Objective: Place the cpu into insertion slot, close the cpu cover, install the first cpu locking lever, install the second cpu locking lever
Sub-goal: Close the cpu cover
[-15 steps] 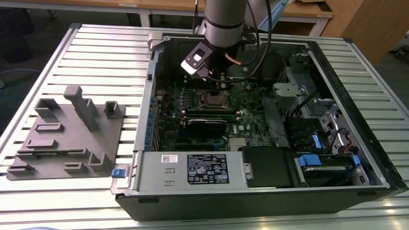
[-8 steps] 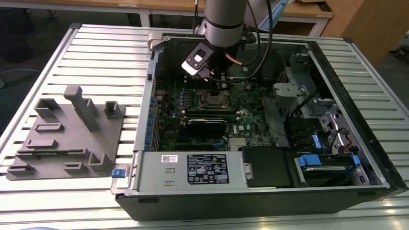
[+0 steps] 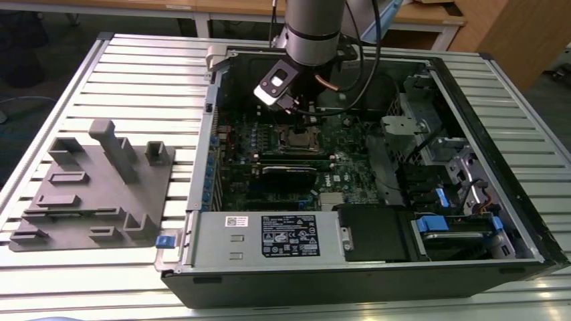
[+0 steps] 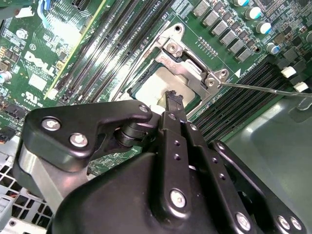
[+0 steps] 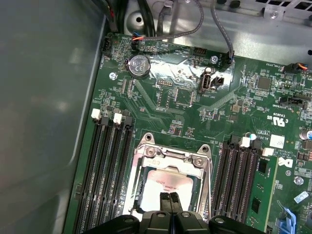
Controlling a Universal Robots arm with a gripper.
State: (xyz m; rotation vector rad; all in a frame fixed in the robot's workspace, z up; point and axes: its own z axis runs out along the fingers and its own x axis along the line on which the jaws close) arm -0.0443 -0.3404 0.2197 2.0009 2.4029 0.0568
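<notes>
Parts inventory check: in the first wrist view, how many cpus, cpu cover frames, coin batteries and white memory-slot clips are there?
Small square silvery-tan metal-topped cpu: 1
Thin silver metal square cpu cover frame: 1
Round silver coin battery: 1
Small white plastic memory-slot clips: 4
Total: 7

Stands the grey arm (image 3: 312,27) near upright in the exterior view, wrist lowest. Points the pincer (image 5: 169,199) straight down, slim black fingers (image 4: 174,105) pressed together, tips side by side in both wrist views.
</notes>
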